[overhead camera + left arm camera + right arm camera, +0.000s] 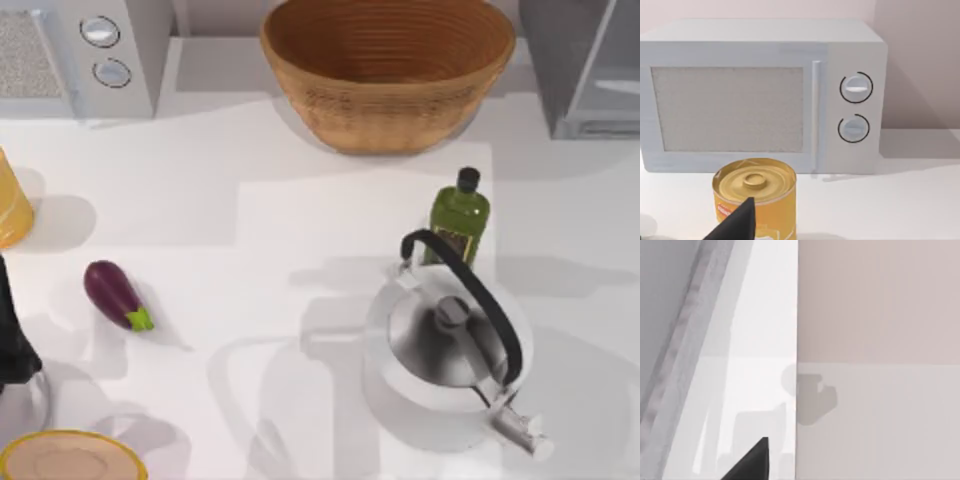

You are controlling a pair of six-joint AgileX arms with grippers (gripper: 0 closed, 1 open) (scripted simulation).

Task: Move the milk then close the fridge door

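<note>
The fridge door (670,340) is faced closely by the right tool (747,462), presumably for closing it; its spread cannot be told.

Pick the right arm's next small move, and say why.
Probably nudge the right gripper into the fridge door to begin swinging it shut: the gripper sits close beside that pale panel, and the fridge looks open. Left gripper idles by the yellow can.
</note>
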